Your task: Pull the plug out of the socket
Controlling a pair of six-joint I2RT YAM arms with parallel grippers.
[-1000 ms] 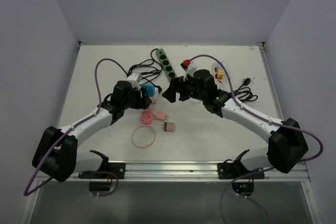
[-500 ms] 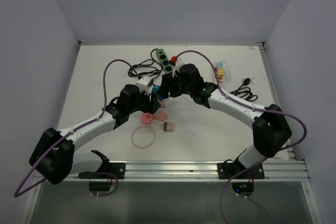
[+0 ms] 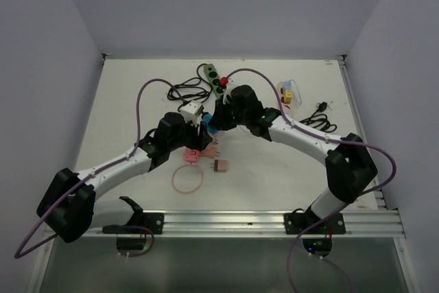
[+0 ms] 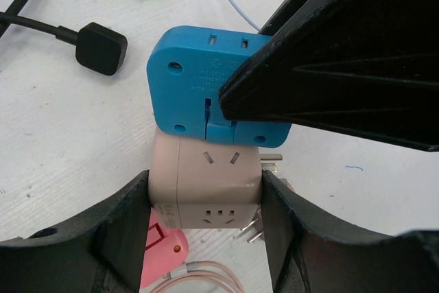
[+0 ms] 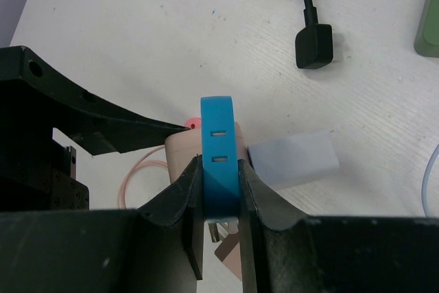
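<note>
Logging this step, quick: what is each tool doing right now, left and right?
Left tool: closed on the beige socket cube.
Right tool: closed on the blue plug.

1. blue plug (image 4: 195,80): flat, squarish, rounded corners. It's seated on the beige socket cube (image 4: 206,190), just off the near end of the green power strip (image 3: 214,79), pinched edge-on in the right hand (image 5: 219,183).
2. beige socket cube: slots on its faces, metal prongs underneath. It's gripped by the left hand (image 4: 206,217), on the plug's far side from the strip.
</note>
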